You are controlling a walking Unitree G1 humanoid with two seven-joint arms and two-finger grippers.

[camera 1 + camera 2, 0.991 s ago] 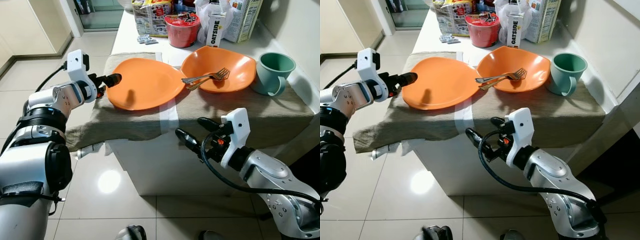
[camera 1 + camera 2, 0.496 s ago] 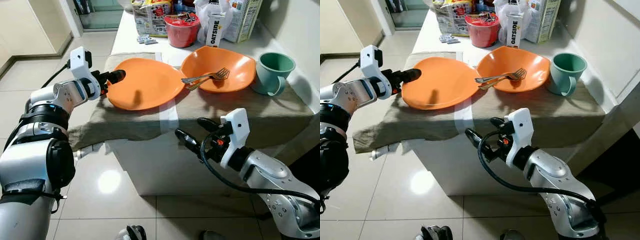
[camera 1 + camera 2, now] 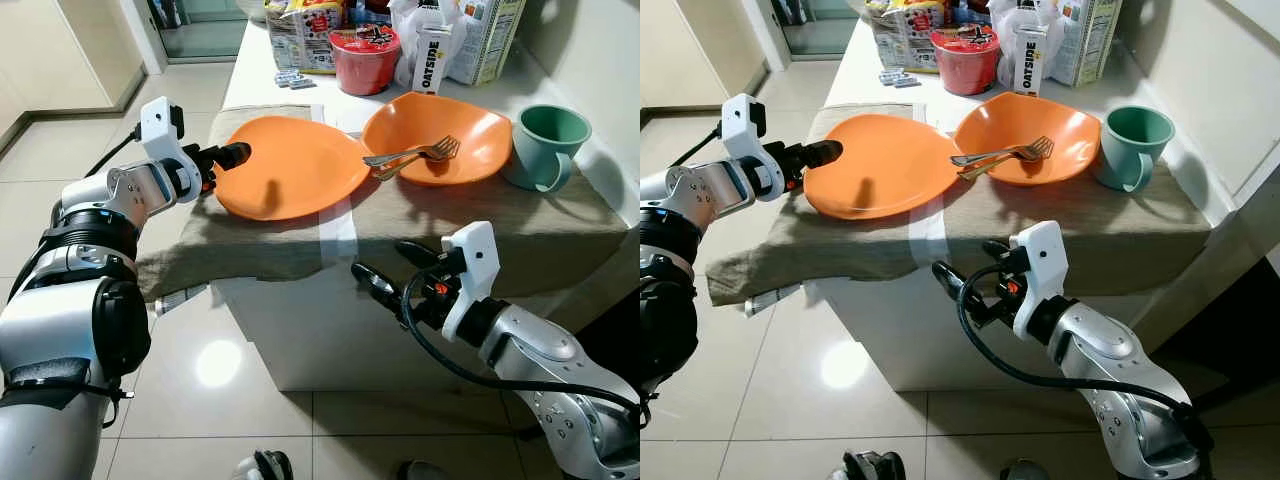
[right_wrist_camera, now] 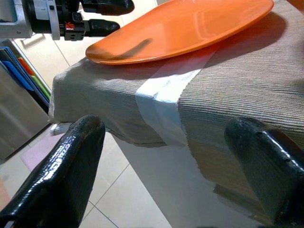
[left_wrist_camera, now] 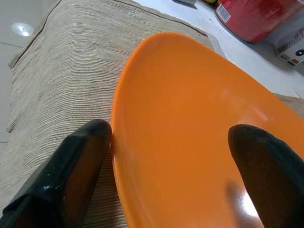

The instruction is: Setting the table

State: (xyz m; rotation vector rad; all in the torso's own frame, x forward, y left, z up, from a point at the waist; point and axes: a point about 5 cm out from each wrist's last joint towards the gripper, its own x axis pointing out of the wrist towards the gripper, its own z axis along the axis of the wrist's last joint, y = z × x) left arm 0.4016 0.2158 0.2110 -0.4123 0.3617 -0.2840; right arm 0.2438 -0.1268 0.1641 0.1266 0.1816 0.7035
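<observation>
Burlap-covered counter (image 3: 480, 225): left gripper (image 3: 228, 157) straddles the orange plate (image 3: 290, 165) rim at nine o'clock, jaws wide, poised to grip; right gripper (image 3: 395, 268) waits open below.

Upper edge of the head views cuts off the cartons (image 3: 480, 30) and snack packets (image 3: 300, 25) at the counter's far end. The plate (image 5: 199, 137) runs past the left wrist view's edge. The fork (image 3: 415, 155) hides a second utensil, its kind unclear. Small items (image 3: 290, 78) beside the packets: too small to identify.
</observation>
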